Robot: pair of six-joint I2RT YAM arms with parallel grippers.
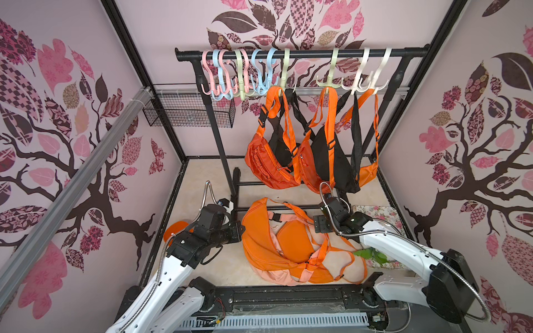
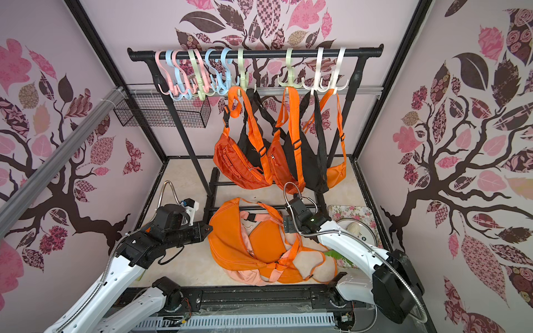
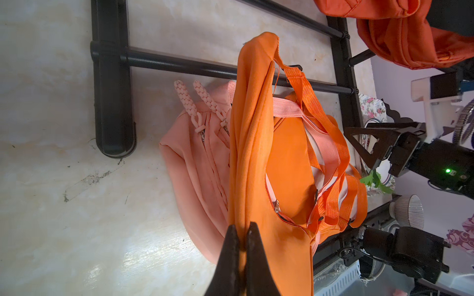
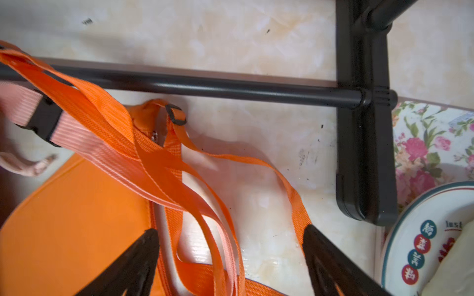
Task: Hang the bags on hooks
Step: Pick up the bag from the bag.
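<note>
Pointed black left jaws pinch smooth orange bag (image 3: 251, 153); woven straps (image 4: 143, 164) tangled.

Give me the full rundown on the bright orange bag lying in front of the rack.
The bright orange bag is soft fabric, crescent-shaped with a zip, slumped on the tabletop over a peach bag. Its webbing straps lie tangled, one crossing the rack's base bar. The left gripper is shut on a fold of its edge; the right gripper stands open astride the straps.

Bag pile (image 1: 277, 245) on table (image 1: 207, 187) before rack (image 1: 302, 53); other bags (image 1: 271, 164) on hooks (image 1: 326, 81) behind; plate (image 2: 365, 237) right of pile.
</note>
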